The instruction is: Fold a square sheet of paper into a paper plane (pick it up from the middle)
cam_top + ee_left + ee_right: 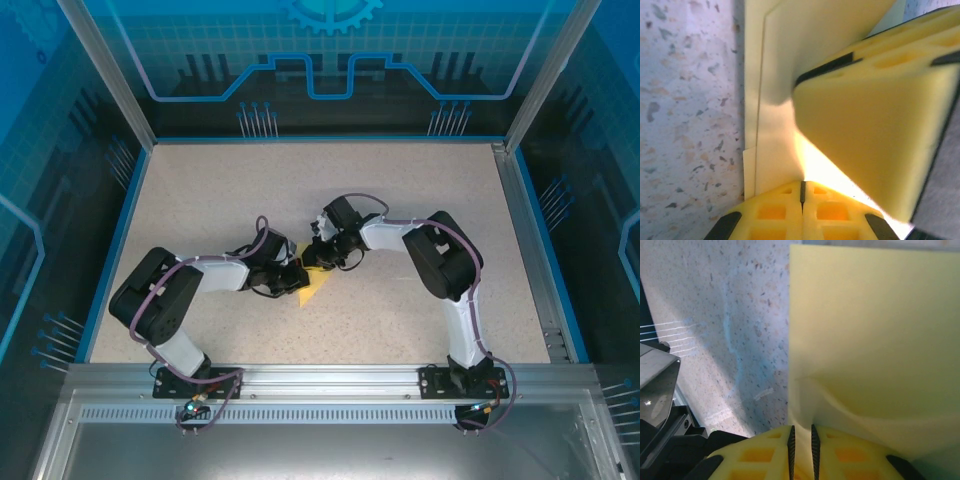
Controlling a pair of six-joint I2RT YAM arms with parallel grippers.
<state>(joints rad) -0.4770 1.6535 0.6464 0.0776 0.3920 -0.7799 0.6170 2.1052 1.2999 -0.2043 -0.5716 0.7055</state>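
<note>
The square sheet of paper (pixel 316 287) is pale yellow and lies partly lifted at the middle of the table, between the two grippers. My left gripper (pixel 293 275) meets it from the left. In the left wrist view its jaws (pixel 802 187) are pressed together on the near edge of the paper (pixel 775 75), which shows layered folded edges. My right gripper (pixel 322 258) comes from above right. In the right wrist view its jaws (pixel 802 432) are slightly open at a buckled edge of the paper (pixel 875 330). One of its yellow fingers (pixel 875 130) looms close in the left wrist view.
The speckled table (pixel 400 200) has blue side borders, a metal rail (pixel 330 380) along the near edge and transparent blue walls around it. Both arms bend inward, wrists nearly touching at the centre.
</note>
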